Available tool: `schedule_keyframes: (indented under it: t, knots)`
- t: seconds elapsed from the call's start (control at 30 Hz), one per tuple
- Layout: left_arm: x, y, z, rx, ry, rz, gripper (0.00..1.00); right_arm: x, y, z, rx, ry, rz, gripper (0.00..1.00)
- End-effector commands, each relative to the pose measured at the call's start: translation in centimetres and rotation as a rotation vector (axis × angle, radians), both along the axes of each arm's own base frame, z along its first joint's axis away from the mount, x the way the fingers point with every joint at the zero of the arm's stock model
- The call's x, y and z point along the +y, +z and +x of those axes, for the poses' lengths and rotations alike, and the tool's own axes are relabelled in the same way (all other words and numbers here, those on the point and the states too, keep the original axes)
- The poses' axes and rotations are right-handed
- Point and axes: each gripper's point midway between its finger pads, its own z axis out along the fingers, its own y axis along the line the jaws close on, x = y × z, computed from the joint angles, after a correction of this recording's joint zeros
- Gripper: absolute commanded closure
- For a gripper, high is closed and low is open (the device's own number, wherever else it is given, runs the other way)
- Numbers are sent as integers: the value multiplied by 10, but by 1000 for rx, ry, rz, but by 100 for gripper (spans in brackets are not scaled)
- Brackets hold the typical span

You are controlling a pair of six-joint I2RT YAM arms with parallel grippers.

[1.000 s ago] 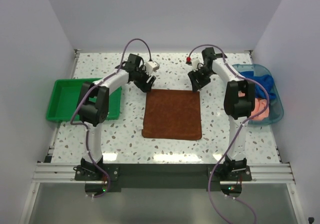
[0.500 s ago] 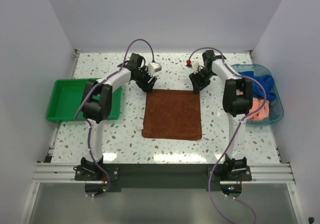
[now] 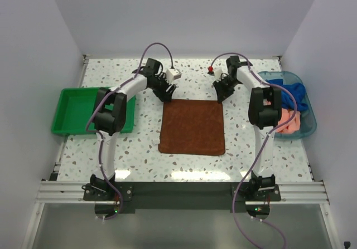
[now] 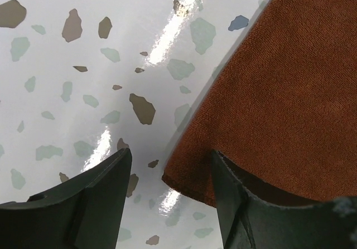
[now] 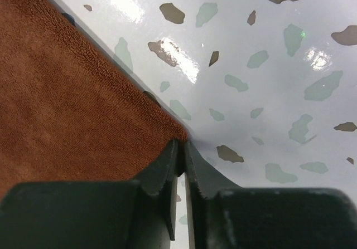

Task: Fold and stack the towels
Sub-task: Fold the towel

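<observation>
The rust-brown towel (image 3: 192,127) lies flat and unfolded in the middle of the table. My left gripper (image 3: 165,97) is at its far left corner. In the left wrist view the gripper (image 4: 170,155) is open, its jaws either side of that corner of the towel (image 4: 290,82). My right gripper (image 3: 221,97) is at the far right corner. In the right wrist view it (image 5: 181,144) is shut, pinching the corner tip of the towel (image 5: 72,104). A royal blue towel (image 3: 294,90) and a pink towel (image 3: 287,119) lie bunched in the tub. The flowered orange towel is not clearly visible.
A clear blue plastic tub (image 3: 310,127) stands at the right edge of the table. A green plastic tray (image 3: 62,111) stands at the left edge. White walls close in the back and both sides.
Both grippers have edged slightly further back at the towel's far corners. The towel still lies flat in the same place.
</observation>
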Motion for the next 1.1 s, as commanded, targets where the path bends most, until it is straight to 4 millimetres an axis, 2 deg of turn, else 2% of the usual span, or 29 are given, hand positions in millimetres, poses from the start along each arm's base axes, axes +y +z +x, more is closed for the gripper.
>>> schedule_keyframes:
  t: [0.0, 0.1, 0.37, 0.5, 0.8, 0.97, 1.07]
  knots:
    - [-7, 3, 0, 11, -49, -28, 36, 0, -17, -10, 53, 29, 2, 93]
    - [-6, -3, -2, 25, -50, -19, 37, 0, -17, -9, 49, 32, 2, 97]
    - [2, -28, -13, 97, -56, 26, 56, -3, -22, -13, 64, 32, -17, 100]
    - [2, -39, -28, 174, -83, 28, 62, -5, -23, -14, 69, 31, -28, 100]
    - [7, -57, -61, 306, -114, 50, 63, -5, -22, -18, 80, 31, -38, 100]
    - [8, -59, -68, 315, -115, 72, 66, -3, -21, -19, 79, 34, -41, 100]
    - [13, -60, -66, 308, -104, 102, 72, -2, -22, -19, 78, 38, -49, 100]
